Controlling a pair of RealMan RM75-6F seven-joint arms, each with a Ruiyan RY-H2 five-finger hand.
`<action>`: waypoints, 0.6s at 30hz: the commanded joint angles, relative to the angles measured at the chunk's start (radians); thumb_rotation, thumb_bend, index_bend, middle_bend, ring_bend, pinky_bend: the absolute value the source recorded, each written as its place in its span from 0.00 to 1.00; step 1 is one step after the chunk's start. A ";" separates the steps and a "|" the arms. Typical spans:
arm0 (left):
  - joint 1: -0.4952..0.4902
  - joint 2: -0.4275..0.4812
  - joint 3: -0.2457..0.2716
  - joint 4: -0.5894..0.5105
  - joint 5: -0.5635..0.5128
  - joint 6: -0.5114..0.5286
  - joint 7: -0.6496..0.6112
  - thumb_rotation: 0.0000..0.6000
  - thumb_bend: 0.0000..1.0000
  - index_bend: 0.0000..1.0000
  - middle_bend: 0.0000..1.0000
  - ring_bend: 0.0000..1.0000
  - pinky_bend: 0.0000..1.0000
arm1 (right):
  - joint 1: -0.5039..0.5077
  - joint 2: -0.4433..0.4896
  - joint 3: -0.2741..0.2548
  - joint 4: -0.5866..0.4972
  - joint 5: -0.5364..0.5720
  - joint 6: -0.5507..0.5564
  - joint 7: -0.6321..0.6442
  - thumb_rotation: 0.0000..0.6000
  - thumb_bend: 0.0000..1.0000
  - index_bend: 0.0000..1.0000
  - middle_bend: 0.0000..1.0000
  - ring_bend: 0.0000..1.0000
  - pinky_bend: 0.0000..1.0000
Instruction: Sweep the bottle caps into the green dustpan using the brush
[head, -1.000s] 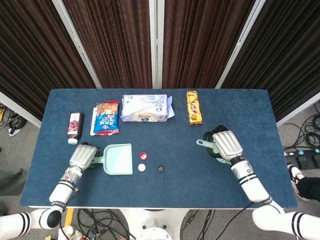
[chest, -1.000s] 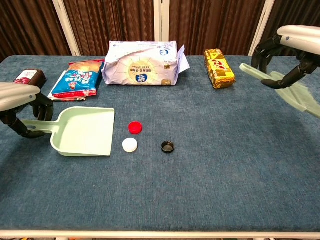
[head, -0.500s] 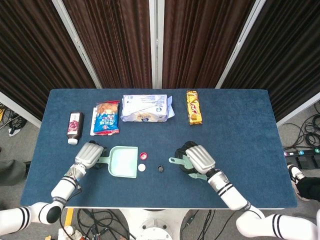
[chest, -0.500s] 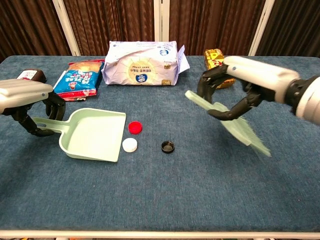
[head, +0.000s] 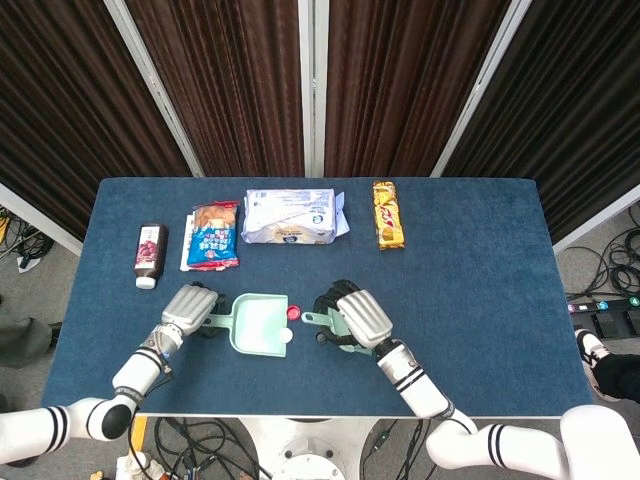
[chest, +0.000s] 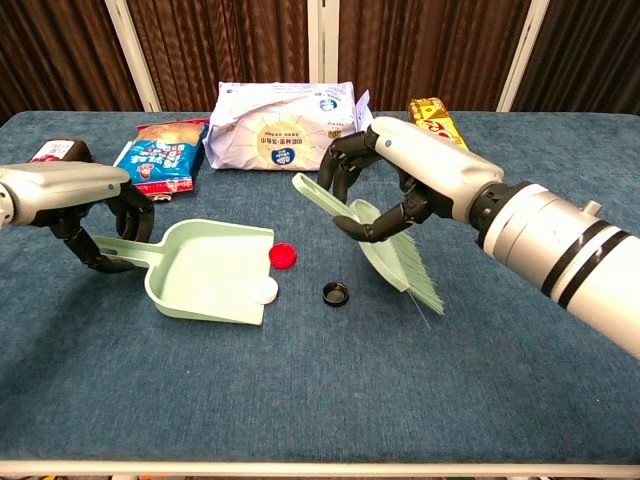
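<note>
Chest view shows your left hand gripping the handle of the green dustpan, fingers wrapped round it, with the pan's open mouth facing right toward the caps. The white cap sits right at the pan's lip, touching it, and the red cap lies just beside the lip's far corner. The black cap rests well clear of the pan, on the blue table, near the bristle tips.

Your right hand is closed around the handle of the brush — the brush is tilted, handle up and to the left, bristles fanning down and to the right, just past the black cap. Whether the bristles touch the cloth you cannot tell from here.

From the head view, your hands sit close together at the table's front, the dustpan on the left and your right hand covering most of the brush.

Along the back edge — a dark bottle lying down, a blue snack bag, a white tissue pack and a yellow biscuit pack.
</note>
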 joint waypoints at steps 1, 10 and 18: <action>-0.008 -0.006 -0.002 -0.003 -0.010 -0.008 -0.009 1.00 0.35 0.59 0.56 0.39 0.25 | 0.006 -0.053 -0.002 0.058 -0.029 0.027 0.035 1.00 0.55 0.75 0.65 0.32 0.20; -0.030 -0.018 0.003 -0.003 -0.037 -0.019 -0.018 1.00 0.35 0.59 0.56 0.39 0.25 | 0.031 -0.207 -0.002 0.250 -0.082 0.070 0.148 1.00 0.57 0.76 0.66 0.32 0.20; -0.045 -0.024 0.007 -0.012 -0.054 -0.014 -0.020 1.00 0.35 0.59 0.56 0.39 0.25 | 0.082 -0.321 0.023 0.391 -0.106 0.072 0.256 1.00 0.59 0.78 0.66 0.33 0.20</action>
